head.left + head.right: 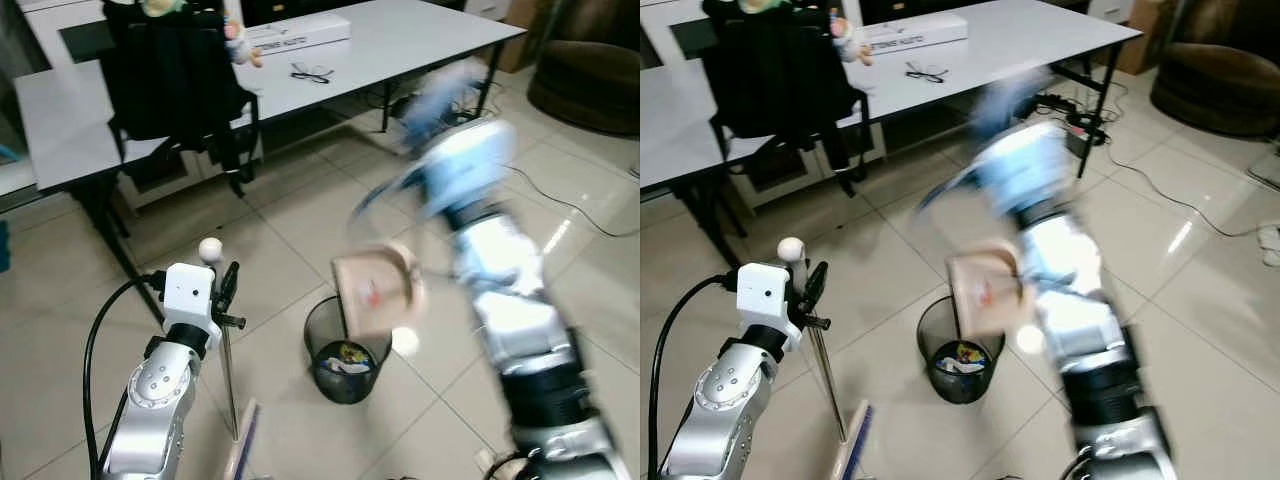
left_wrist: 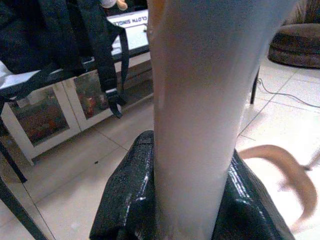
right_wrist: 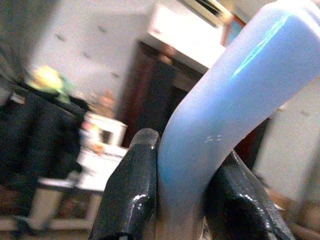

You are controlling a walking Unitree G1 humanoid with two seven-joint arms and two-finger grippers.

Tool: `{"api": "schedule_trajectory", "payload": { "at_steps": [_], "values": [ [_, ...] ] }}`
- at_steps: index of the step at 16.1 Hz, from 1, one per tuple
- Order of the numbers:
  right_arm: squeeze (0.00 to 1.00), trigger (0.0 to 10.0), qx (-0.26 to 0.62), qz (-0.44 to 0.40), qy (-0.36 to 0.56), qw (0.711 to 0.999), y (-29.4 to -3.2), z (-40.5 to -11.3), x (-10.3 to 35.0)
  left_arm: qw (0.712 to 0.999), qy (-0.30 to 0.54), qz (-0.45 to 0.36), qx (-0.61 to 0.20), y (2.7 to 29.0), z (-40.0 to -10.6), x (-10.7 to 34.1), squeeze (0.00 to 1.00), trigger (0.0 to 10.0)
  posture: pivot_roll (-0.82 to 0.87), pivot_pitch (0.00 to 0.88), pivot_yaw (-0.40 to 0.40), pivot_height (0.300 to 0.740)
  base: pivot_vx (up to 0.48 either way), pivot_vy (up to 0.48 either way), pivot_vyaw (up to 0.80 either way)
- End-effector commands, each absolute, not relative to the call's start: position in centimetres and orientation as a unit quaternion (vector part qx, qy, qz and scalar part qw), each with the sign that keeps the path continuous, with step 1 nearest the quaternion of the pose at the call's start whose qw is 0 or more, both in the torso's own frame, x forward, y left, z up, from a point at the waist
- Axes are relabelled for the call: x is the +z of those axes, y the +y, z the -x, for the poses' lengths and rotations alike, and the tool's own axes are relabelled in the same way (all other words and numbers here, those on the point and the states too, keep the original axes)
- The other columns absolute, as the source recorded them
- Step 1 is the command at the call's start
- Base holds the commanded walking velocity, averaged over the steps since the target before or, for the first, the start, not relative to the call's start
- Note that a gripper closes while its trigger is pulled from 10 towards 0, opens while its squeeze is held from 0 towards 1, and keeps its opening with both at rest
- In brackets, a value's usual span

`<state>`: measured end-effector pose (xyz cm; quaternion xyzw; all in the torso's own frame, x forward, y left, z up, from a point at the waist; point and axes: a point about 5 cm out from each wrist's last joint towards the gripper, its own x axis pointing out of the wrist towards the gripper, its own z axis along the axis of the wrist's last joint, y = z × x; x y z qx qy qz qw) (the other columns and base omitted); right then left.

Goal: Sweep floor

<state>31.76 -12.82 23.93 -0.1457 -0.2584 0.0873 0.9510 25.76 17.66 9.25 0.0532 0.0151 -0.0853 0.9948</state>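
Fingers of my left gripper (image 2: pixel 187 210) clamp the broom handle (image 1: pixel 228 375), brush head (image 1: pixel 243 445) on the floor tiles. My right gripper (image 3: pixel 182 200) is closed on the pale blue dustpan handle (image 3: pixel 230 100), tan dustpan (image 1: pixel 375 292) raised over the black mesh bin (image 1: pixel 345 352). Box lettering on the table (image 1: pixel 420 40) partly readable: 'CLOTH SINGLE'.
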Motion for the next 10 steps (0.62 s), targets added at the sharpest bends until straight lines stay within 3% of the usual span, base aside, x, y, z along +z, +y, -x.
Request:
{"api": "schedule_trajectory", "payload": {
  "at_steps": [1, 3, 5, 10],
  "values": [
    [0.00, 10.0, 0.045, 0.186, -0.255, 0.948, -14.2, -32.0, 24.4, 0.993, 0.012, -0.058, -0.103, 17.5, -26.2, 9.6, 0.00, 10.0, -0.01, 0.031, 0.058, 0.740, 0.000, 0.000, 0.00],
    [0.00, 10.0, -0.042, 0.193, -0.248, 0.948, -17.7, -31.7, 24.5, 0.987, 0.018, -0.059, -0.151, 16.8, -26.3, 9.5, 0.00, 10.0, -0.02, 0.031, 0.059, 0.740, 0.000, 0.000, -0.80],
    [0.00, 10.0, -0.086, 0.225, -0.230, 0.943, -19.4, -31.2, 23.9, 0.984, 0.015, -0.054, -0.169, 16.3, -26.4, 9.6, 0.00, 10.0, -0.02, 0.030, 0.061, 0.740, 0.000, 0.000, -0.80],
    [0.00, 10.0, -0.123, 0.189, -0.236, 0.945, -20.5, -30.1, 24.1, 0.983, 0.012, -0.055, -0.174, 16.4, -26.6, 9.7, 0.00, 10.0, -0.03, 0.021, 0.070, 0.740, 0.000, 0.000, -0.80]
  ]
}}
